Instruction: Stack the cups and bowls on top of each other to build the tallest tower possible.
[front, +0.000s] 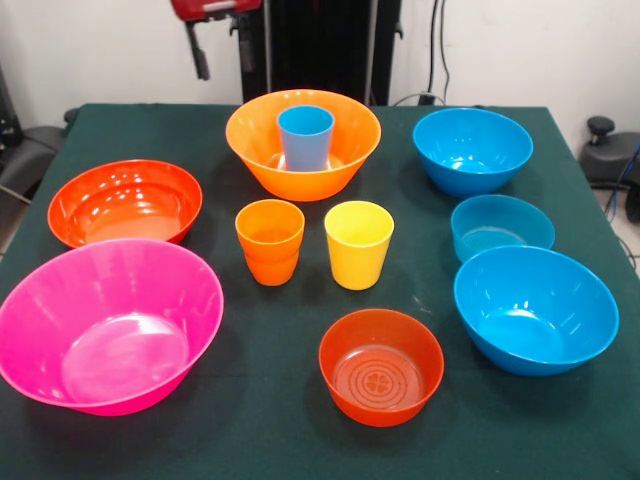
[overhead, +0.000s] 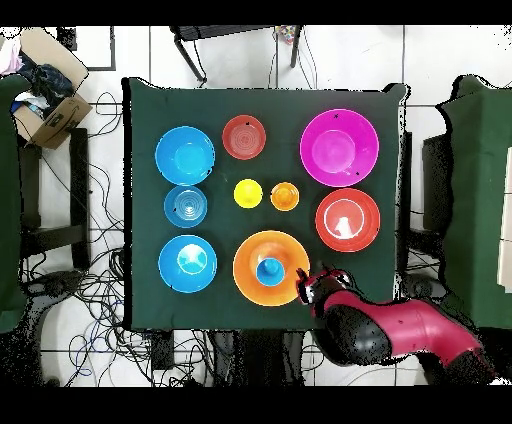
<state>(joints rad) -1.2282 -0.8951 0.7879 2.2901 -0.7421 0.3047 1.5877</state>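
On the dark green cloth-covered table (front: 270, 420), glossy translucent plastic ware lies spread. At left sit the big pink bowl (front: 108, 325) and a red-orange bowl (front: 124, 203). In the middle, the big orange bowl (front: 303, 143) holds the upright blue cup (front: 306, 136); nearer stand the stepped orange cup (front: 270, 241), the yellow cup (front: 358, 243) and a second red-orange bowl (front: 381, 366). Three blue bowls (front: 534, 309) line the right. The gripper (front: 218, 45) hangs at the far edge; its claw is spread open.

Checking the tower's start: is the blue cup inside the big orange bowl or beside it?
Inside. The blue cup stands upright within the big orange bowl, ringed by its rim in both views.
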